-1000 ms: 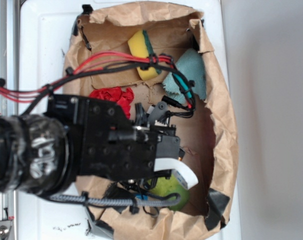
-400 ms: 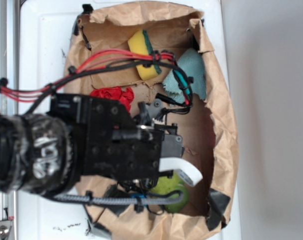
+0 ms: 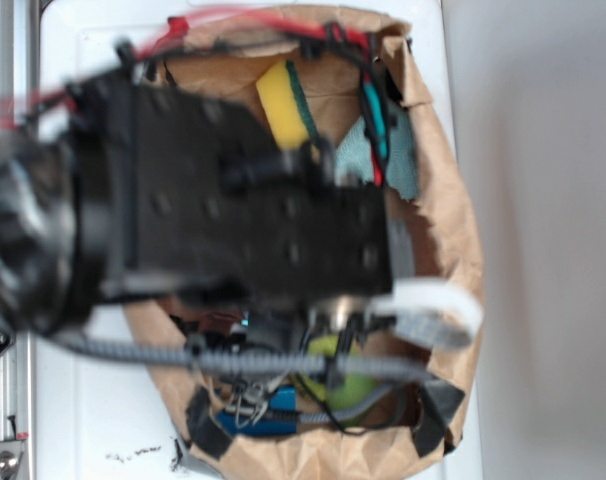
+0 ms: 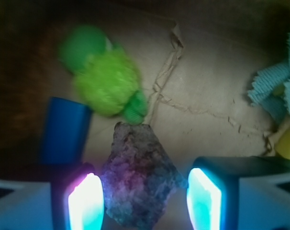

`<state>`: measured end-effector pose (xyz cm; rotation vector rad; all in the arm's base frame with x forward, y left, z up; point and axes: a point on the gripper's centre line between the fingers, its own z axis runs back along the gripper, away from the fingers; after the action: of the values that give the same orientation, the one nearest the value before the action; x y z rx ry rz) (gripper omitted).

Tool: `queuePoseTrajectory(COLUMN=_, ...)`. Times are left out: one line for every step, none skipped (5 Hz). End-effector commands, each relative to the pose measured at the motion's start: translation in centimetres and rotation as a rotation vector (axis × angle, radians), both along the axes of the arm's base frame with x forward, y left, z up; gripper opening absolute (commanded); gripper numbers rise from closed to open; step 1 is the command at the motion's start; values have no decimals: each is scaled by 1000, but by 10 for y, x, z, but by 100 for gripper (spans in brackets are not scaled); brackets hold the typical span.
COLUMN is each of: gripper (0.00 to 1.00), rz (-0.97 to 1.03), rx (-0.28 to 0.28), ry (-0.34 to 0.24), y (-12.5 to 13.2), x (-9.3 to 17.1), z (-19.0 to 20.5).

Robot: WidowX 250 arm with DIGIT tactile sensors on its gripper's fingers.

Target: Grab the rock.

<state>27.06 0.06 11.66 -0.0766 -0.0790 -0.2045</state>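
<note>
The arm (image 3: 233, 200) reaches over the paper bag (image 3: 453, 230), its gripper (image 4: 144, 196) pointing down with jaws wide on either side of the rock (image 4: 138, 179), just beside the green plush toy (image 4: 104, 79).

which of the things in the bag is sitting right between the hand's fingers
The rock, the dark speckled angular lump. It lies between the two lit fingers of the hand; the green plush toy and blue object sit beyond them.
</note>
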Motion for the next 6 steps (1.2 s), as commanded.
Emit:
queuePoseTrajectory(gripper=0, rz=103, rx=-53, ry=-106, y=35, x=12, z=48)
queuePoseTrajectory(gripper=0, rz=123, rx=-59, ry=-142, y=38, x=11, z=59)
queuePoseTrajectory(gripper=0, rz=177, rx=-15, ry=-194, y=33, x=4, z=73)
queuePoseTrajectory(gripper=0, rz=207, rx=40, ry=-227, y=21, x=-1, z=76)
queuePoseTrajectory(gripper=0, rz=226, rx=100, ry=-249, y=12, x=-3, z=72)
queuePoseTrajectory(gripper=0, rz=251, rx=128, ry=-253, y=12, x=-3, z=74)
